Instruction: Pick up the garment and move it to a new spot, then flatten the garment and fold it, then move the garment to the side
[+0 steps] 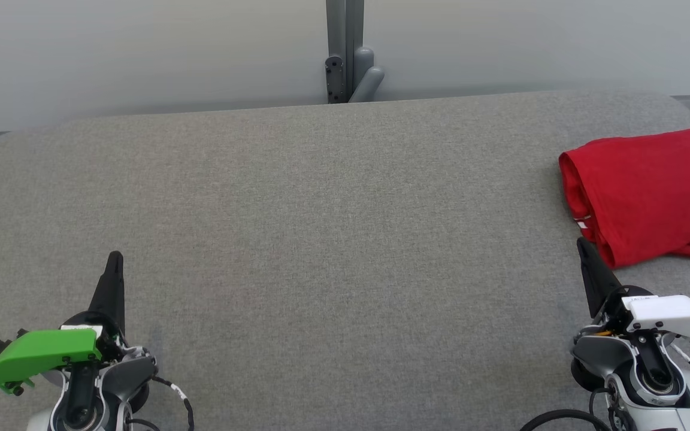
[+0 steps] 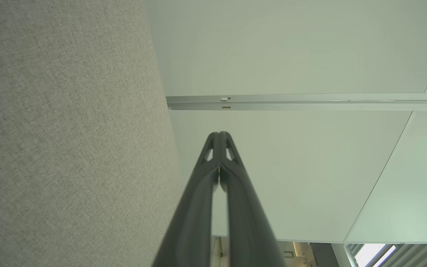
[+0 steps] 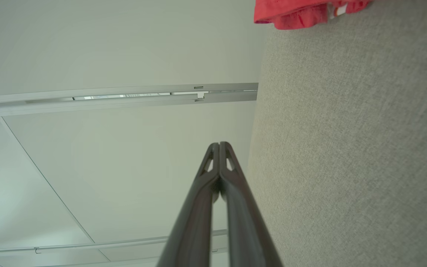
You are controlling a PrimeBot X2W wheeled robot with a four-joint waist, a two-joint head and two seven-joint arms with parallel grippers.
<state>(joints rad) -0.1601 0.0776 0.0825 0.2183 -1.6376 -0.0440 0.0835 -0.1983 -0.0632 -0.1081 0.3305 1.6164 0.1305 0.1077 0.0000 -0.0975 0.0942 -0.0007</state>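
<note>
A red garment (image 1: 650,188) lies folded at the right edge of the grey fabric table (image 1: 321,239), partly cut off by the head view's border; its hem (image 3: 302,13) peeks in at the top of the right wrist view. My right gripper (image 1: 581,244) is shut and empty at the lower right, its tip just short of the garment's near corner. At the lower left my left gripper (image 1: 115,256) is shut too, holding nothing, far from the garment. Both wrist views show the fingertips (image 2: 219,134) (image 3: 219,144) pressed together.
A pale wall runs behind the table, with a grey metal post and bracket (image 1: 348,60) at the table's back edge. The table's corners are rounded at the far left and far right.
</note>
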